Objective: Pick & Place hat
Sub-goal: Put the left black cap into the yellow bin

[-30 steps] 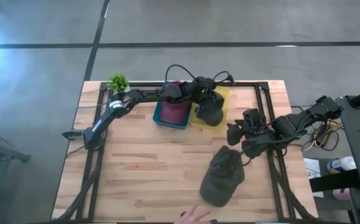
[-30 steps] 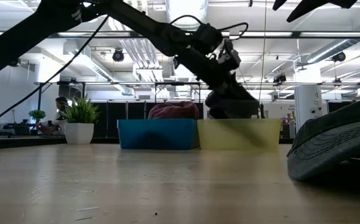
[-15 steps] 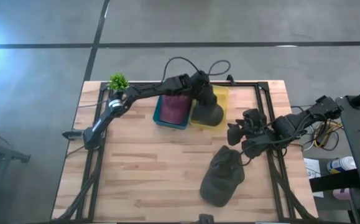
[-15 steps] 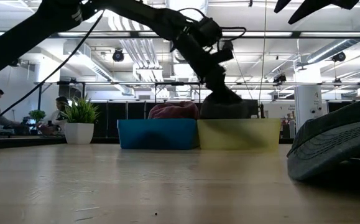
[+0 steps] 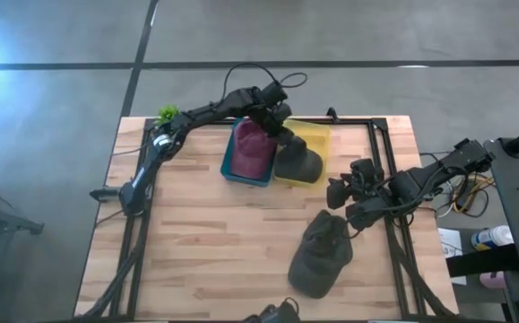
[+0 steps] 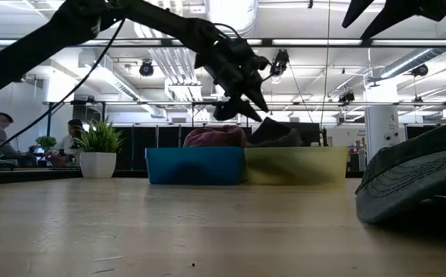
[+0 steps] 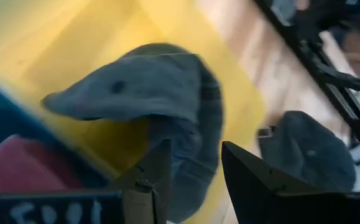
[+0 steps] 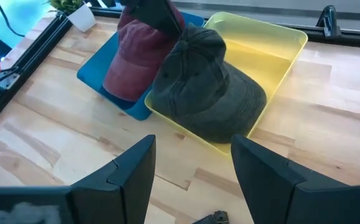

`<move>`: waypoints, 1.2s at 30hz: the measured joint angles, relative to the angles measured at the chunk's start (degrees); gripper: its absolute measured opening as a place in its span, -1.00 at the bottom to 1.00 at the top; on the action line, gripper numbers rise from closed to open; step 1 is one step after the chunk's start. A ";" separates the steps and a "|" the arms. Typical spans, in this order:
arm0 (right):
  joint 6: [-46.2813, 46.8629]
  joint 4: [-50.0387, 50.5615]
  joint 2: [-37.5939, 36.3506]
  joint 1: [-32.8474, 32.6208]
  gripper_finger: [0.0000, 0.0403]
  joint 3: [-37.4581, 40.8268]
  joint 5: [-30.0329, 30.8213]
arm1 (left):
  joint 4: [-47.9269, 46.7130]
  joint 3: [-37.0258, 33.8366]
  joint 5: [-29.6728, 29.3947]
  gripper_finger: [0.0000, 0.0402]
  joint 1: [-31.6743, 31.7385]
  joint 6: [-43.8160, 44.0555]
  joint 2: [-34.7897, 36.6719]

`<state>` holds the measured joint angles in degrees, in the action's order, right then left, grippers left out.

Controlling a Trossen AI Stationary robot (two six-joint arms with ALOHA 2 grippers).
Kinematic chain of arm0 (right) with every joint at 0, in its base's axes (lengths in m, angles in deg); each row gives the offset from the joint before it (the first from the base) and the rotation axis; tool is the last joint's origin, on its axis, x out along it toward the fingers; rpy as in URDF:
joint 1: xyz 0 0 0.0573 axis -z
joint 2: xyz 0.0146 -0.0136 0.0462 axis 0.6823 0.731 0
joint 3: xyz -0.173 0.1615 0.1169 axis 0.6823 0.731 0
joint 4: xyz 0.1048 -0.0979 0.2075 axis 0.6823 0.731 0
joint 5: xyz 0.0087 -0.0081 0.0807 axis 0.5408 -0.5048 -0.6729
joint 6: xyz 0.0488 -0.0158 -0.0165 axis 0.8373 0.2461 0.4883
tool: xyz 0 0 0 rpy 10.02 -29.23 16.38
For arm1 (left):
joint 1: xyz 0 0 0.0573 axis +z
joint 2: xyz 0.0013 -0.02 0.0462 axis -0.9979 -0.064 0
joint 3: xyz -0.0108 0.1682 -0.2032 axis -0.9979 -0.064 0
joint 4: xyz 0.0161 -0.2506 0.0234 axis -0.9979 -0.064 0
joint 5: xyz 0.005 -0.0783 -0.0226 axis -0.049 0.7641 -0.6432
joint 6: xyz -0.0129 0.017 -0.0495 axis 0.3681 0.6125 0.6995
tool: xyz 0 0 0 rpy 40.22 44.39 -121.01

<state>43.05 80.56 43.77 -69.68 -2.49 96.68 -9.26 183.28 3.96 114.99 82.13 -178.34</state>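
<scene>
My left hand (image 5: 277, 117) hovers over the far edge of the desk (image 5: 196, 242), fingers released, just above the grey hat (image 5: 298, 163) lying in the yellow bin (image 5: 317, 136). A red hat (image 5: 252, 151) fills the blue bin (image 5: 234, 167) beside it. My right hand (image 5: 340, 202) waits open near the right edge, by another dark hat (image 5: 320, 256).

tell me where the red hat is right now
In the high view the red hat lies in the blue bin at the table's far edge, just left of the yellow bin holding a dark grey hat.
</scene>
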 joint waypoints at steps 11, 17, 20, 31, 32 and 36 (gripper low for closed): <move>-2.08 -0.02 0.00 0.20 0.01 0.13 3.26 | 0.77 -2.86 -7.26 -0.34 -0.81 6.04 -0.04; -2.85 0.02 0.00 0.20 0.01 0.44 3.26 | 5.35 -4.04 -7.20 -0.34 -2.19 6.27 -0.13; -2.81 0.02 0.00 0.20 0.01 0.74 3.21 | 8.33 -4.08 -7.73 -0.34 -2.96 5.12 -0.15; -3.06 0.28 -0.23 0.20 0.01 1.21 2.89 | 10.47 -6.66 -4.33 -0.47 -3.56 -7.21 -0.22; -3.07 0.27 -0.29 0.20 0.01 1.26 2.89 | 10.51 -6.39 -4.15 -0.55 -3.62 -8.73 -0.22; -3.05 0.26 -0.71 0.20 0.01 1.76 2.48 | 13.03 -5.54 -2.66 -0.88 -3.61 -14.03 -0.22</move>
<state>40.00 80.82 43.05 -69.49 -0.73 99.16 3.76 177.75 1.29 111.38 68.10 -178.56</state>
